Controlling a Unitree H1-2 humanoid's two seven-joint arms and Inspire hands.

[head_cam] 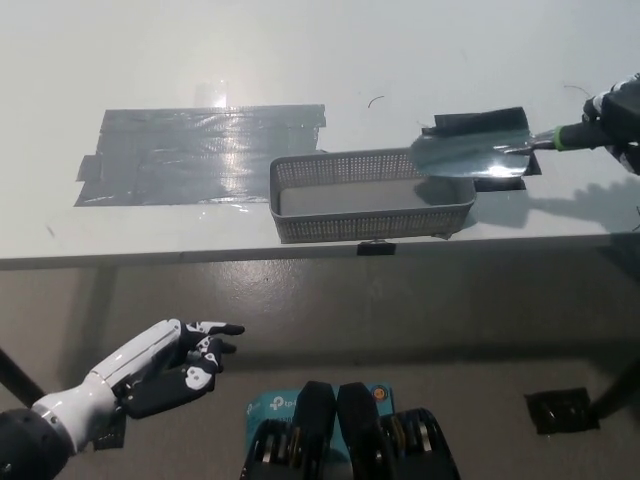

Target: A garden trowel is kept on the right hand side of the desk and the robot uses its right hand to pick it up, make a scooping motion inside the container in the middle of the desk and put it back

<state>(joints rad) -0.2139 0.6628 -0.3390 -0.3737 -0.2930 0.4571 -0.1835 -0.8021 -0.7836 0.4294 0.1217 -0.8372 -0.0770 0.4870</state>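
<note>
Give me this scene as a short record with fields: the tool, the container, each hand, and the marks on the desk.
tool: silver metal garden trowel, blade tip over the container's right end; contact cannot be told
container: grey perforated rectangular basket, near the front edge of the white table
right hand: black right hand, at the picture's right edge, shut on the trowel's handle
left hand: white left hand, lower left, open, holding nothing
marks: grey tape patch left of the basket; black tape patch behind the blade

You have one white desk, bearing a wide grey tape patch with glare on it and a smaller black tape patch to its right. Below, you see grey-brown floor with one black square.
</note>
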